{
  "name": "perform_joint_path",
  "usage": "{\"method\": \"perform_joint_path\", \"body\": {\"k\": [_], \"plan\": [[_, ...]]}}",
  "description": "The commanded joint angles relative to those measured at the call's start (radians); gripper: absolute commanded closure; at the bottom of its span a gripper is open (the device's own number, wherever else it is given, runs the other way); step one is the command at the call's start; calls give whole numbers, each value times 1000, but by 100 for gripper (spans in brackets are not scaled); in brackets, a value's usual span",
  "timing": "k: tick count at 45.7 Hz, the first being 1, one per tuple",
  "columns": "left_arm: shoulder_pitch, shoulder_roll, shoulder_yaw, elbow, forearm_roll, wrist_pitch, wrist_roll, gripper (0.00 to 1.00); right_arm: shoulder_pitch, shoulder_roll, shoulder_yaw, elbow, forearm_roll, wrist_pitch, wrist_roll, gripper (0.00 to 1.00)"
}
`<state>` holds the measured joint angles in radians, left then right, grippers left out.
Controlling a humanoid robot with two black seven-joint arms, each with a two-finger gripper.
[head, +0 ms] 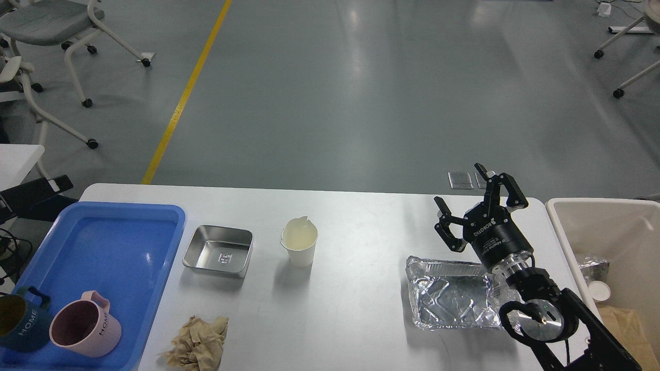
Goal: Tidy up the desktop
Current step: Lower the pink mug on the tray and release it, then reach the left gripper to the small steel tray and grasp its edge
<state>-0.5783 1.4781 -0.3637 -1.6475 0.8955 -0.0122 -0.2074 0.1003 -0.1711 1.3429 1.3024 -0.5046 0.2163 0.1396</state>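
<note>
The white desktop (356, 226) fills the lower half of the head view. On it stand a metal tin (218, 251), a crumpled white paper cup (299, 242), a crumpled brown paper napkin (197, 342) near the front edge, and an aluminium foil tray (452, 300) at the right. My right gripper (474, 203) is open and empty, raised above the table just behind the foil tray. My left gripper is at the left edge of the view.
A blue plastic tray (103, 242) at the left holds a pink mug (85, 329) and a dark teal mug (20, 319). A beige bin (608, 216) with some trash inside stands off the table's right edge. Chairs stand on the floor beyond.
</note>
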Motion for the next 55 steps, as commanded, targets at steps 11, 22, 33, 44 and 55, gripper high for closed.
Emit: {"method": "perform_joint_path", "body": {"k": [11, 22, 33, 44, 55], "plan": [[-5, -130, 0, 50, 16, 9, 31, 10, -2, -4, 1, 2, 0, 0, 0, 0], [-32, -343, 3, 164, 77, -15, 75, 10, -1, 2, -1, 2, 0, 0, 0, 0], [-35, -456, 25, 229, 129, -64, 131, 10, -4, -2, -1, 2, 0, 0, 0, 0], [-100, -461, 153, 302, 129, -66, 131, 10, -2, 2, -1, 2, 0, 0, 0, 0], [-115, -516, 186, 365, 135, -66, 121, 16, -4, 4, -1, 2, 0, 0, 0, 0]]}}
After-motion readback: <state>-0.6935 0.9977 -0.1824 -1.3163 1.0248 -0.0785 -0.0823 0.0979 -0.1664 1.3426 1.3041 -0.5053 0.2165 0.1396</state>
